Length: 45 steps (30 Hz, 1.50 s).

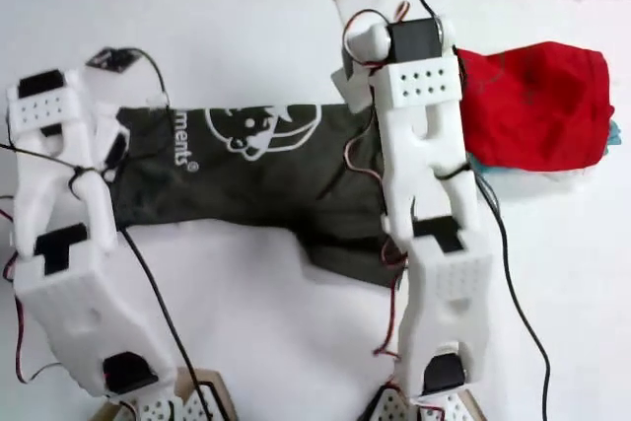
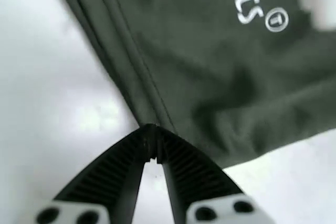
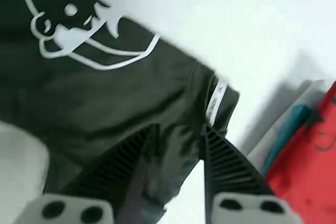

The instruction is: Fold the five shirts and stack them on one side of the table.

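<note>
Left wrist view: left tool pinches shirt hem.

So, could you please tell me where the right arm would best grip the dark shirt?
Probably at the collar edge of the dark shirt, from above on the side facing the red shirt. The fabric lies flat, so only a free edge gives the open fingers something to pinch.

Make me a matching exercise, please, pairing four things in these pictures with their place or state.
Things:
1. dark shirt
2. red shirt
3. left end effector
4. right end effector

States:
A. open, over dark cloth
B. on top of a pile at one side of the table
C. folded in half lengthwise, part of the print showing
D. shut on a hem

Pairs: 1-C, 2-B, 3-D, 4-A
</note>
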Available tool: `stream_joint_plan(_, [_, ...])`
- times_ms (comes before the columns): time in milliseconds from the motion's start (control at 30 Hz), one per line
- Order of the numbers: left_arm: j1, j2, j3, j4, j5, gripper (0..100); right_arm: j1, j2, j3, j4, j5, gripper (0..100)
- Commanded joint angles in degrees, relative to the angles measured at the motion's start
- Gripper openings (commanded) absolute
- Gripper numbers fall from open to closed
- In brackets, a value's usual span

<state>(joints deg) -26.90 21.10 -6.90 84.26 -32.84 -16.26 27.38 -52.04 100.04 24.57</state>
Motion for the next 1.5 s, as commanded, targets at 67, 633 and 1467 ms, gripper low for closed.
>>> stream_joint_plan(67, [-1.23, -10.20, 17.63, -16.09, -1.05, 3, -2.95, -20.00, 23.47, 1.10, 3.96, 12.6])
stream_joint_plan(633, [-2.37, -11.16, 34.33, -32.00, 3.08, 3, -7.25, -37.58, 79.56, -25.54, 6.68, 17.3])
stream_joint_plan(1467, [-2.37, -11.25, 35.12, -33.23, 5.80, 3, -8.57, -31.78, 76.22, -26.07, 11.43, 1.8])
